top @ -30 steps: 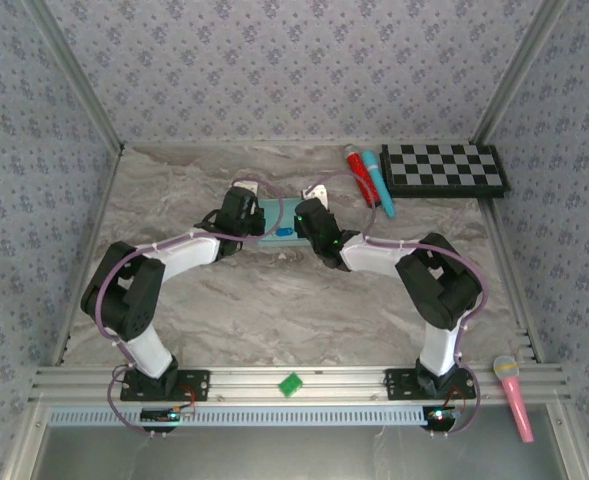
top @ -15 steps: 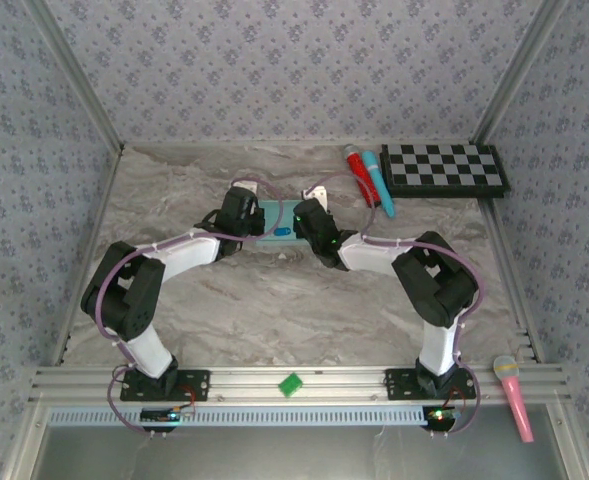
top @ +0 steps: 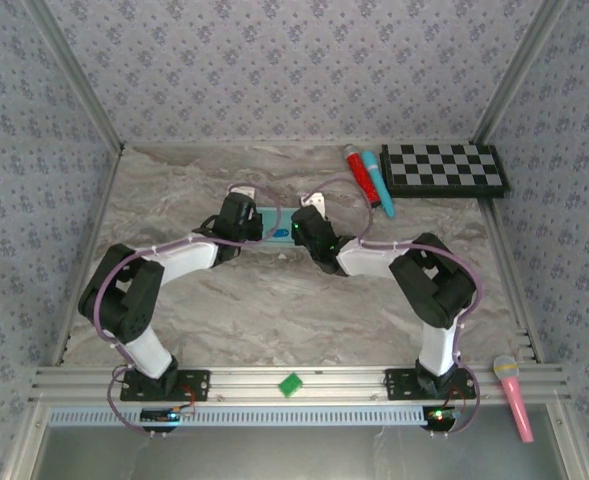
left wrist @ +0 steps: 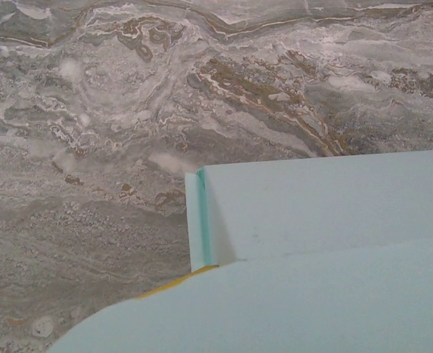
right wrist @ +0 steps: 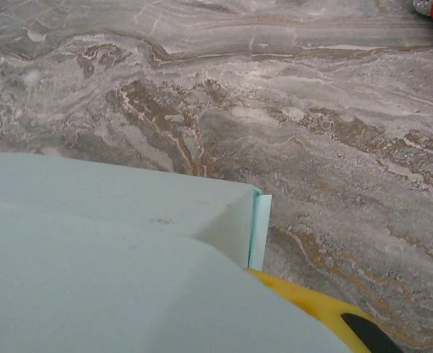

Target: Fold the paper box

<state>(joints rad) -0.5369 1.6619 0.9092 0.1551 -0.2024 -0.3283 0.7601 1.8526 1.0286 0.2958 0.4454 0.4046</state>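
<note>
Closely, a smooth pale aqua thin-card box (top: 282,222) with creased flaps is flanked by inward-bent arms; the left tool (top: 262,222) is clenched, the right tool (top: 299,228) cannot be judged.

Matt aqua card paper box (left wrist: 334,213), veined marble-look table (left wrist: 91,147)

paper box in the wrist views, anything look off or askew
Slightly. In the left wrist view a narrow tab sticks out past the paper box panel's edge, seemingly not tucked flat; the right wrist view shows a matching tab at the other end. No tears or crushing show.
</note>
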